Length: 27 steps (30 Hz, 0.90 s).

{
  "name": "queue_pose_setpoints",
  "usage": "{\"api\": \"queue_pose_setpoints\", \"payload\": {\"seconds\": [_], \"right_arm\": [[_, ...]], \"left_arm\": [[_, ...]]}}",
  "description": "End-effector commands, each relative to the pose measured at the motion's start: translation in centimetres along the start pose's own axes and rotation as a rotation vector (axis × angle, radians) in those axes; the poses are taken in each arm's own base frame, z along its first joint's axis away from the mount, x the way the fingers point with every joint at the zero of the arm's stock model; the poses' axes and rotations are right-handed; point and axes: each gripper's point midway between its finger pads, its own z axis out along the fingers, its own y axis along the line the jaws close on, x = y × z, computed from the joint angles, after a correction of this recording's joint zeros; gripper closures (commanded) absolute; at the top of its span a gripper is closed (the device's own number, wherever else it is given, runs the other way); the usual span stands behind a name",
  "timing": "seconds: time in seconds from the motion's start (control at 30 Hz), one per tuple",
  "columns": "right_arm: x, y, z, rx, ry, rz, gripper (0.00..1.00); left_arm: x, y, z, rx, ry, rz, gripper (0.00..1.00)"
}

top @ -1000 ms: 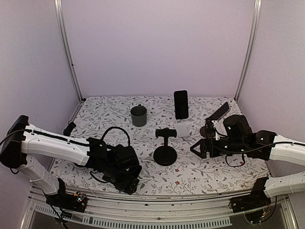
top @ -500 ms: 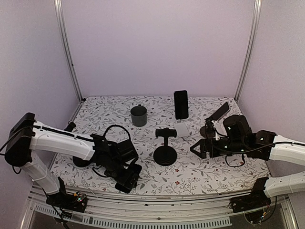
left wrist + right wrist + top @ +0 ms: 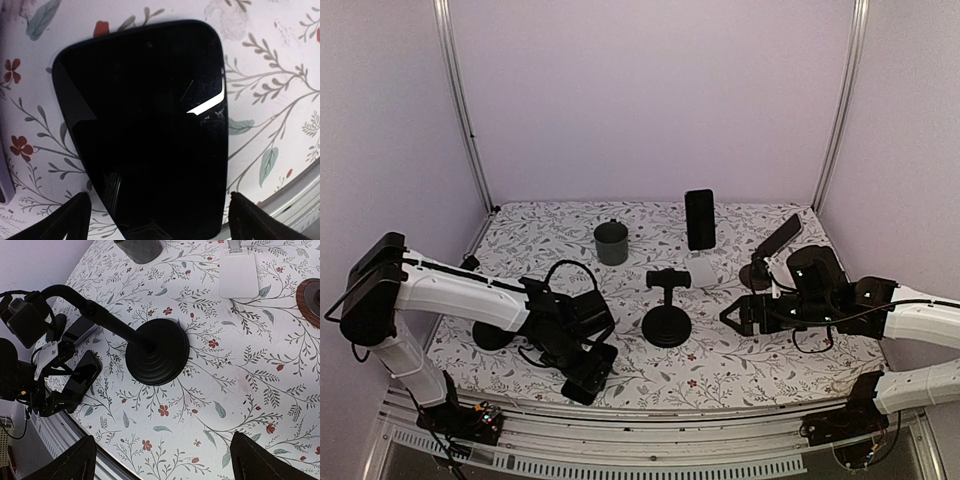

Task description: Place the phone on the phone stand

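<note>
The phone (image 3: 145, 130) lies flat on the tabletop (image 3: 740, 365) with its dark glass facing up. It is on the left side, close to the near edge. It is not on the stand (image 3: 667, 322).

The left arm (image 3: 460, 295) reaches low over the tabletop, and its jaws are down at the phone. The left jaws are spread wide and let loose, not squeezing. The near end of the phone sits between them. One finger (image 3: 75, 217) is just beside each long side of the phone. I cannot tell if they touch it.

The stand is black. It has a round foot and a thin pole with a short bar on top. It stands upright in the middle of the tabletop, well apart from the phone.

The right jaws hang above the tabletop, to the right of the stand. They are spread wide too and hold nothing.

Behind the stand, a second phone (image 3: 699, 218) stands up on a white holder (image 3: 239, 275). A grey cup (image 3: 611, 243) sits at the back, left of it.
</note>
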Motion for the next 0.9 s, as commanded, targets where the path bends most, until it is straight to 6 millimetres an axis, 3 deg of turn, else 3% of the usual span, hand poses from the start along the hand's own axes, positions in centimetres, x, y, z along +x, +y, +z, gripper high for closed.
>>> {"api": "queue_pose_setpoints", "payload": {"seconds": [0.0, 0.37, 0.67, 0.87], "right_arm": [[-0.3, 0.5, 0.1, -0.023, -0.018, 0.001, 0.05], [-0.9, 1.2, 0.8, -0.032, -0.009, -0.027, 0.05], [-0.8, 1.2, 0.9, -0.033, -0.004, -0.059, 0.05], [-0.7, 1.2, 1.2, -0.042, -0.001, -0.054, 0.05]], "left_arm": [[2.7, -0.3, 2.1, 0.01, 0.109, -0.043, 0.06], [4.8, -2.0, 3.2, -0.009, 0.168, -0.107, 0.07], [6.6, -0.2, 3.8, -0.124, 0.201, -0.162, 0.12], [7.1, -0.1, 4.0, -0.169, 0.212, -0.151, 0.13]]}}
